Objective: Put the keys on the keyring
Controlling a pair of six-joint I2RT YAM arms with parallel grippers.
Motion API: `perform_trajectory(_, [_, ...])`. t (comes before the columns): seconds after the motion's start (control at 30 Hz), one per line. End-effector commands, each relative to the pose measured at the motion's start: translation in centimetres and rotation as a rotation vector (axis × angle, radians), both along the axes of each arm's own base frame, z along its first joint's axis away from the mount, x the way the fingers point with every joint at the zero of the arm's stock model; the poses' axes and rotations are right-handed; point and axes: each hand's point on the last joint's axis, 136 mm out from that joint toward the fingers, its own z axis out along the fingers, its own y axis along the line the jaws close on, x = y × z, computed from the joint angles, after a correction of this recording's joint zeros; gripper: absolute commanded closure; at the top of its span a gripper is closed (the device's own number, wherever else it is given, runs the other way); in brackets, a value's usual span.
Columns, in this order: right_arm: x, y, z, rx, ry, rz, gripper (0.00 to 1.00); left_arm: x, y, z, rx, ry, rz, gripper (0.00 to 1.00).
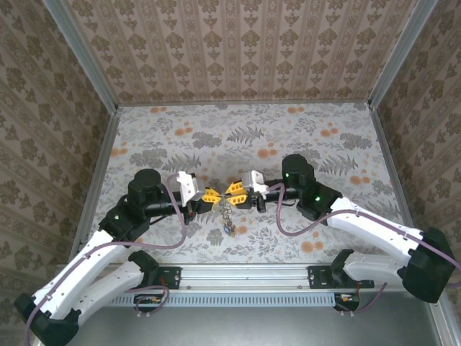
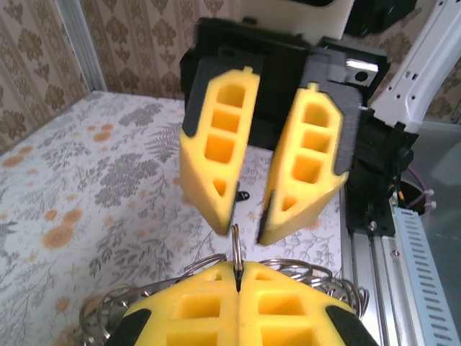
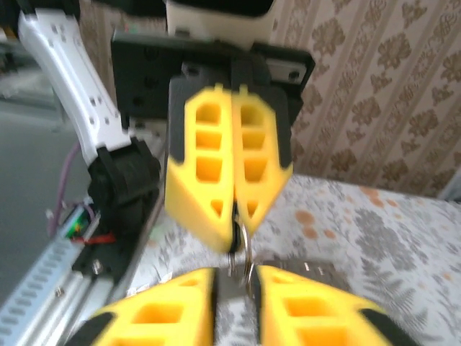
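Your left claw (image 1: 209,194) was found fully closed, its yellow fingers (image 2: 288,310) pressed together with no gap. It gripped a thin metal loop of the keyring (image 1: 225,211) at its tips, and was holding the ring up off the flowered table (image 1: 216,130). In the left wrist view, grey coils of the keyring (image 2: 306,274) spread out to either side below those closed fingers. In the right wrist view, the loop (image 3: 243,241) stood upright just under the closed tips of the left claw (image 3: 234,234). Your right claw (image 1: 234,190) faced the left one tip to tip, very near it, above the middle of the table's near half. Its fingers (image 2: 216,155) were parted by a moderate gap and clamped nothing. From its own camera the right claw (image 3: 235,277) had the loop standing in the gap between its fingers, but contact could not be confirmed. From above, the keyring hung down between the two claws, ending in a small dark piece (image 1: 230,229) close to the tabletop. Whether that piece was the key could not be determined at this size.
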Motion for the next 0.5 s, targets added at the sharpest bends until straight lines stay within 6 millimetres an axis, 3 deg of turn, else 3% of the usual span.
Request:
perform_trajectory(0.0, [0.1, -1.8, -1.7, -0.174, -0.106, -0.036, 0.67, -0.1, 0.4, 1.4, 0.029, -0.041, 0.005, 1.0])
perform_trajectory(0.2, [0.6, -2.4, -2.8, -0.324, -0.102, -0.041, 0.61, 0.5, 0.1, -0.1, 0.144, 0.042, 0.013, 1.0])
perform_trajectory(0.47, [0.6, -1.5, -2.9, -0.371, -0.04, 0.0, 0.69, 0.7, -0.6, -1.7, 0.245, 0.116, -0.015, 1.0])
